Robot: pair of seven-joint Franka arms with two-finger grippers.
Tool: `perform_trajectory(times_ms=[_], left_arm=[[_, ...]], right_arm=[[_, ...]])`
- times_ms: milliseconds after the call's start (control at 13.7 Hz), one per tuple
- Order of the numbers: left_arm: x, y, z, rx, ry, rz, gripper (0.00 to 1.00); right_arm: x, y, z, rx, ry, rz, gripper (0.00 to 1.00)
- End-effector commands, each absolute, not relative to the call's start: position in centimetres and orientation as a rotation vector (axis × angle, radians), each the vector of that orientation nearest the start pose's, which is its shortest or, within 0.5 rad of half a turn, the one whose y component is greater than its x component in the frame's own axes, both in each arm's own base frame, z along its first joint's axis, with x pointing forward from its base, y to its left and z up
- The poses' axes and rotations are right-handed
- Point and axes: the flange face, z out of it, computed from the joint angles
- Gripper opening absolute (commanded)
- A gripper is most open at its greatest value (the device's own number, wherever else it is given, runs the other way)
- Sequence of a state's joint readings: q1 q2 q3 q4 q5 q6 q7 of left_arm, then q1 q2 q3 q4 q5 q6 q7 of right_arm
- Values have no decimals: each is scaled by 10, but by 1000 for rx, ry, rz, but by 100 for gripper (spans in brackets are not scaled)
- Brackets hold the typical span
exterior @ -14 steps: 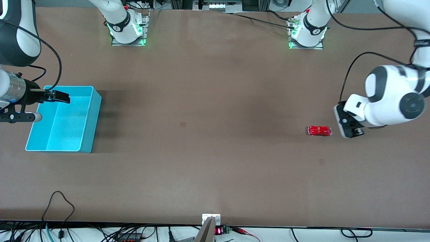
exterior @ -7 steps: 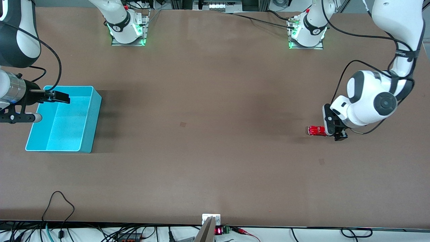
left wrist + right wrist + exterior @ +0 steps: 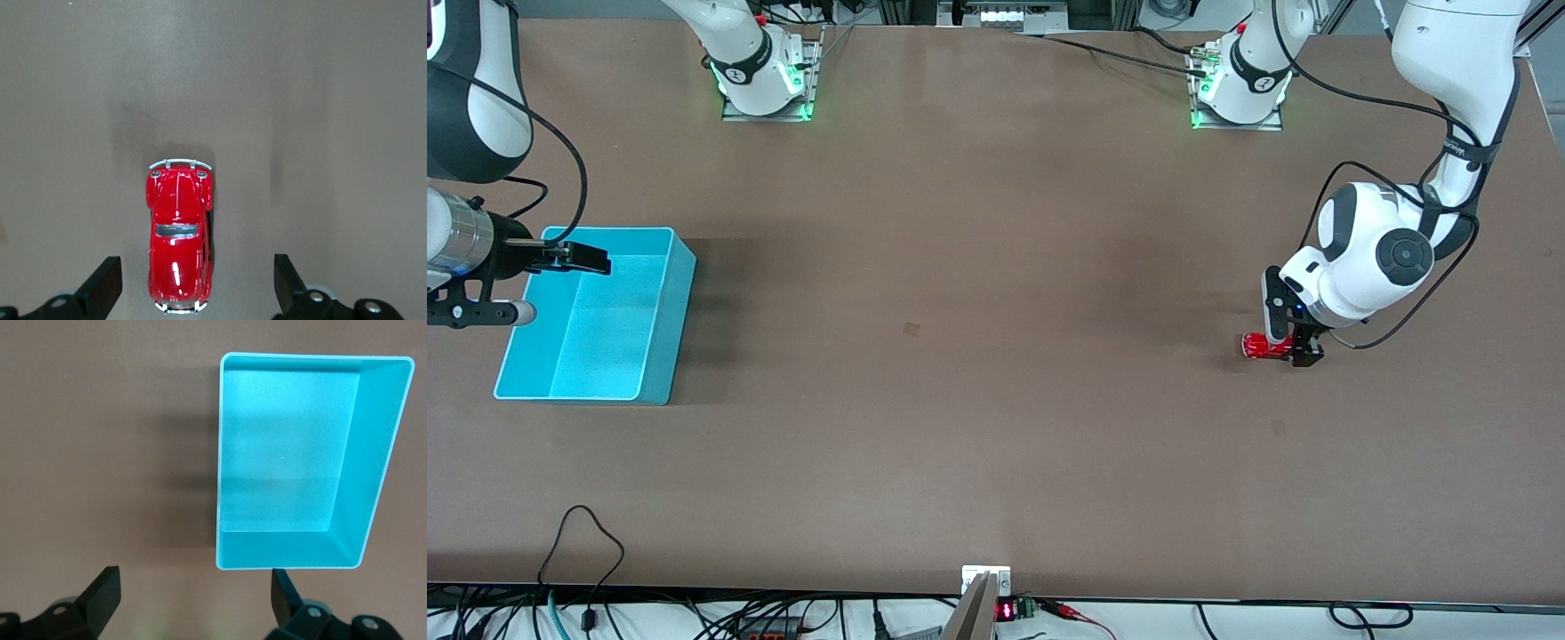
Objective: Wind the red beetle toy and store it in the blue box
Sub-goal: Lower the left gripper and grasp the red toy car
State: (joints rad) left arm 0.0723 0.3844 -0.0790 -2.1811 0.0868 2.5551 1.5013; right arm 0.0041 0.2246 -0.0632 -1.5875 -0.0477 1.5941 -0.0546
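The red beetle toy (image 3: 1256, 345) stands on the brown table toward the left arm's end, partly hidden by my left gripper (image 3: 1288, 345). In the left wrist view the toy (image 3: 178, 233) lies lengthwise between the wide-apart fingers (image 3: 100, 288), closer to one of them and touching neither. The left gripper (image 3: 193, 293) is open and low over the toy's rear end. The blue box (image 3: 682, 302) stands empty toward the right arm's end. My right gripper (image 3: 587, 260) waits open over the box's farther rim. In the right wrist view the box (image 3: 377, 447) lies ahead of the open right gripper (image 3: 193, 600).
The two arm bases (image 3: 763, 84) (image 3: 1238, 93) stand at the table's edge farthest from the front camera. Cables and a small device with a red display (image 3: 1005, 611) lie along the table's edge nearest the front camera. A cable (image 3: 1396, 320) hangs from the left arm.
The left arm has swung in from the left arm's end of the table and come down, so its open gripper now straddles the toy. The right arm and the box have not moved.
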Motion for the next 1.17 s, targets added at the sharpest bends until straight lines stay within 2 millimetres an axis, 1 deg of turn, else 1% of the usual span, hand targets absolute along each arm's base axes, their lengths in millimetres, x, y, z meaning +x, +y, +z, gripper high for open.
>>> perform_trajectory(times_ms=[0, 146, 292, 512, 658, 804, 877, 950, 1023, 1096], left_arm=[[556, -1, 198, -2165, 2241, 3, 100], [559, -2, 197, -2146, 2239, -24, 100], [557, 3, 190, -2160, 2237, -14, 100], [557, 10, 185, -2169, 2222, -27, 99], [557, 10, 184, -2167, 2221, -31, 90], [559, 10, 186, -2164, 2217, -37, 87], [559, 10, 185, -2165, 2218, -36, 84], [559, 10, 185, -2164, 2218, -37, 74], [559, 11, 185, -2165, 2216, -37, 72], [559, 11, 184, -2168, 2215, -35, 67]], right_arm=[[606, -40, 490, -3169, -9, 364, 100], [605, -40, 490, -3168, -12, 369, 100], [605, -40, 490, -3169, -14, 366, 100], [606, -40, 489, -3167, -26, 369, 100], [607, -42, 490, -3170, -22, 355, 100], [608, -53, 488, -3165, -15, 353, 100], [609, -57, 485, -3163, -17, 358, 100], [610, -58, 482, -3161, -15, 360, 100], [611, -58, 480, -3162, -15, 365, 100], [611, -58, 480, -3162, -18, 365, 100]])
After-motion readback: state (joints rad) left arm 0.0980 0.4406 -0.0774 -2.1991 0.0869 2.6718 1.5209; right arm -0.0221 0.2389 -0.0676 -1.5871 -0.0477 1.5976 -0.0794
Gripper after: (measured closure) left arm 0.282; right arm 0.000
